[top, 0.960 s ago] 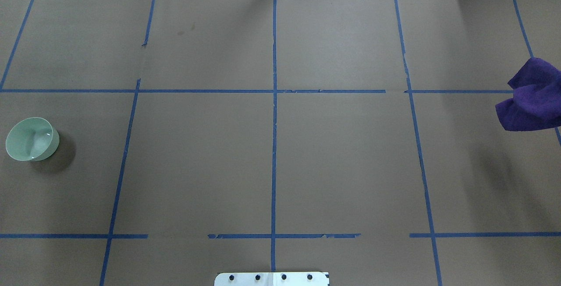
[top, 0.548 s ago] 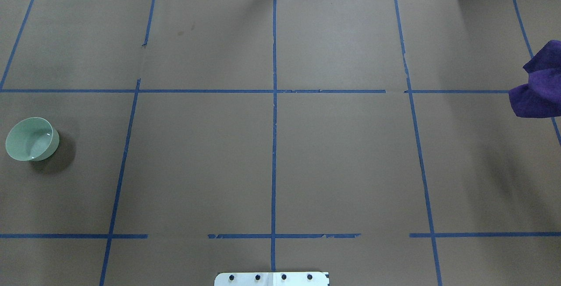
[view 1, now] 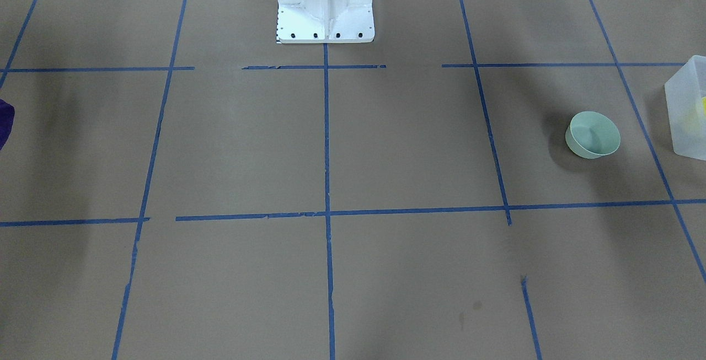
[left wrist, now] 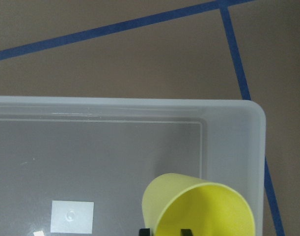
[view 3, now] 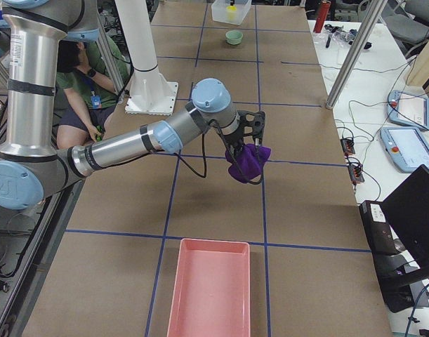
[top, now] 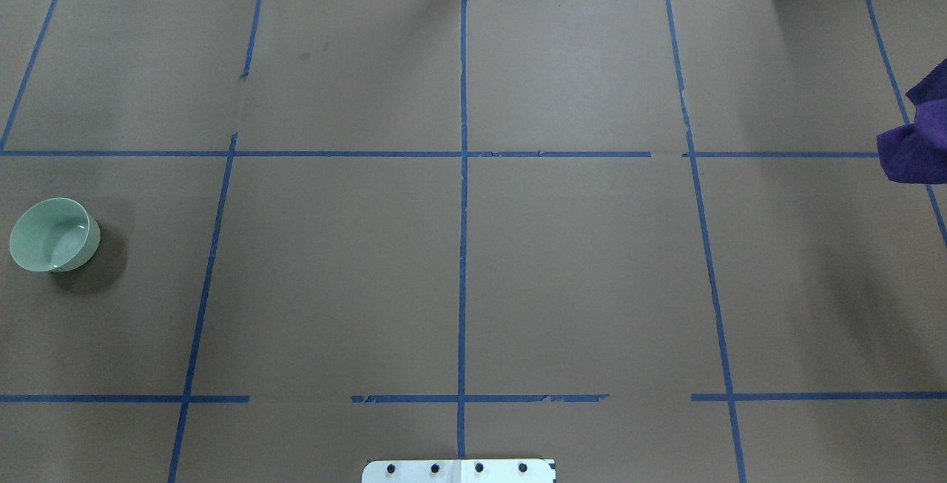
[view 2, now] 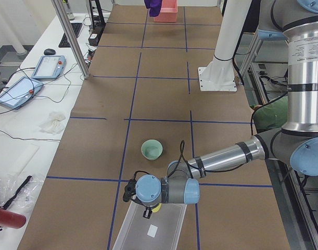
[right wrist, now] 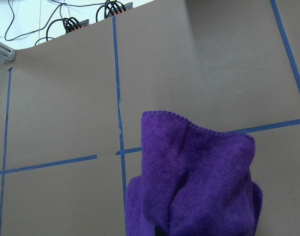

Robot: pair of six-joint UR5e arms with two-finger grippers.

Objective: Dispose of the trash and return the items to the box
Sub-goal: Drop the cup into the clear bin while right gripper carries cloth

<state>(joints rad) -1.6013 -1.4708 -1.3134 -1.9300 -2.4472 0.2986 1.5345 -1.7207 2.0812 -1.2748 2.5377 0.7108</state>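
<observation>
The mint-green bowl (view 1: 593, 135) stands upright on the table, also in the overhead view (top: 53, 235), beside the translucent box (view 1: 686, 109). My left gripper (left wrist: 166, 232) is opening to release the yellow cup (left wrist: 199, 209), which is tilted inside the box (left wrist: 115, 105), near a corner. In the left side view the cup (view 2: 155, 208) sits at the box's (view 2: 148, 234) far end. My right gripper (view 3: 253, 133) is shut on the purple cloth (view 3: 246, 163), which hangs above the table (right wrist: 199, 182) and shows at the overhead view's right edge (top: 917, 143).
A pink tray (view 3: 210, 288) lies at the table's end on my right, beyond the cloth. The white pedestal base (view 1: 325, 12) stands at the table's robot side. Blue tape lines cross the brown paper. Operator tablets and cables lie past the far edge.
The purple cloth has moved right and farther back in the overhead view, now only partly in frame. The bowl has not moved.
</observation>
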